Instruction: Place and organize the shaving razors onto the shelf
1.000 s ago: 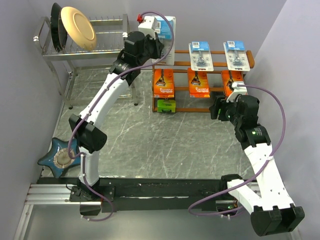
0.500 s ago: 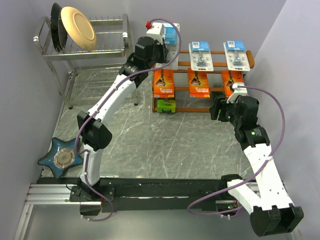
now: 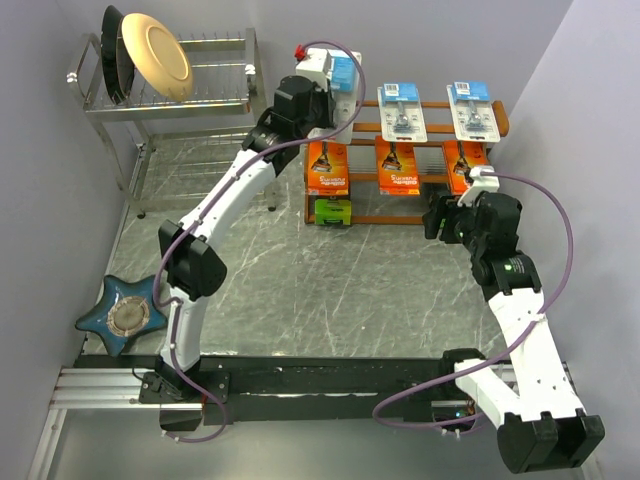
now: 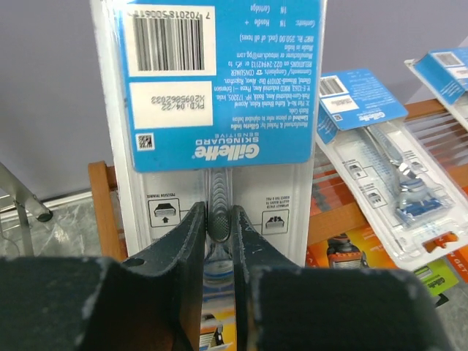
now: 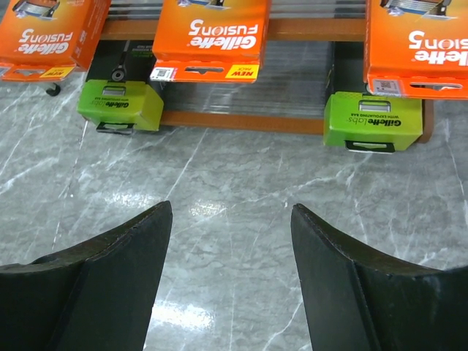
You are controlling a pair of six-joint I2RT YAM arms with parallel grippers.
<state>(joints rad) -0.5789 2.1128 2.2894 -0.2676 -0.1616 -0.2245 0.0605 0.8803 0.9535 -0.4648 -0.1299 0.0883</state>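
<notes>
**Left claw grips a blue razor card at the shelf's left end**

The left gripper (image 4: pixel 219 219) is clenched on a pale blue-and-clear blister card (image 4: pixel 219 88). Its two dark fingers (image 4: pixel 186 241) press either side of the raised plastic ridge. The card stands upright at the left end of the top tier of the low reddish-brown wooden shelf (image 3: pixel 365 219).

A second blue card (image 3: pixel 402 112) and a third blue card (image 3: pixel 472 108) lean on the same tier to its right. Three flat orange razor packs (image 3: pixel 397 165) line the middle tier.

A lime-green box (image 5: pixel 121 104) sits at the lowest level on the left. A second lime-green box (image 5: pixel 373 121) sits there on the right.

The right gripper (image 5: pixel 230 212) hangs over the grey marbled table (image 3: pixel 300 280) before the shelf's right end. Its jaws are spread wide and hold nothing.
</notes>
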